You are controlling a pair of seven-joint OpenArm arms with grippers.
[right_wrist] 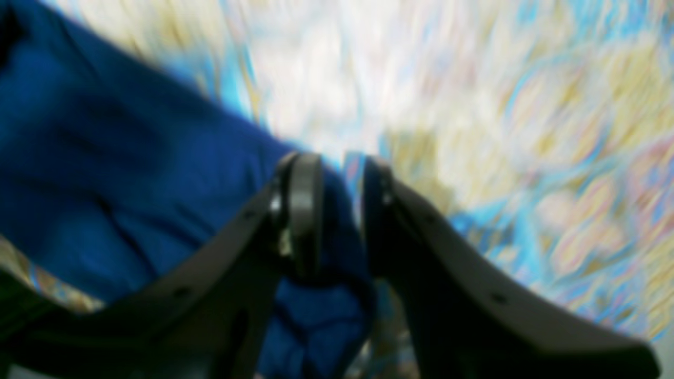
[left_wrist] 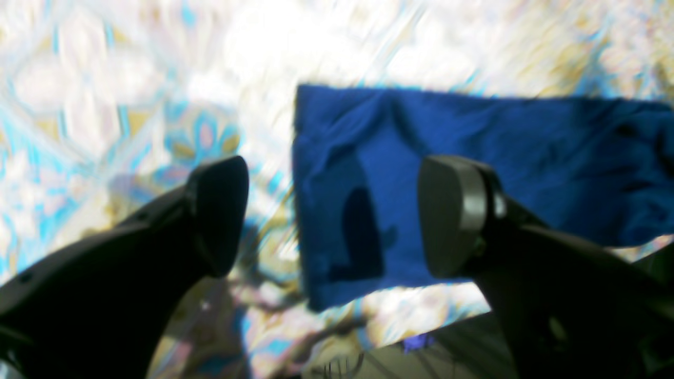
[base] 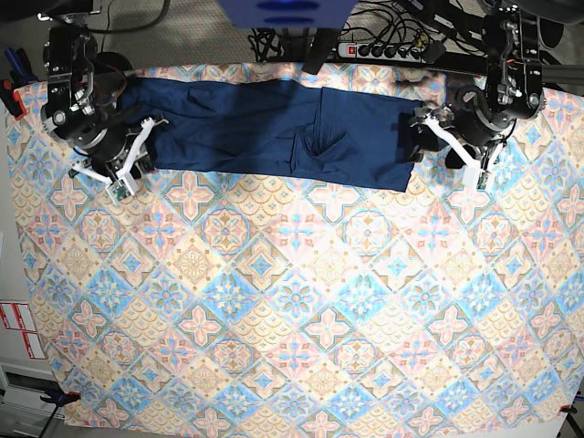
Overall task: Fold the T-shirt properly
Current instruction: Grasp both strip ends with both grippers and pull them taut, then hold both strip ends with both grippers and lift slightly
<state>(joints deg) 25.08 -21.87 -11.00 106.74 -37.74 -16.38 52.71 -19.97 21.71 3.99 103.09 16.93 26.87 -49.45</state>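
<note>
Left hand (left_wrist: 331, 216) spread wide and empty above T-shirt (left_wrist: 474, 163), right hand (right_wrist: 342, 210) slightly open and empty above its cloth.

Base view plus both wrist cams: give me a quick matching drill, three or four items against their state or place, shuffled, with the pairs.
Column A:
1. left end effector
2. right end effector
3. T-shirt
4. patterned cloth

Column B:
a. covers the table, pastel tile print
b. wide open, empty, by the shirt's end
c. lies as a long dark blue band along the far edge
d. slightly open, empty, above the blue fabric

Pairs: 1-b, 2-d, 3-c, 4-a
</note>
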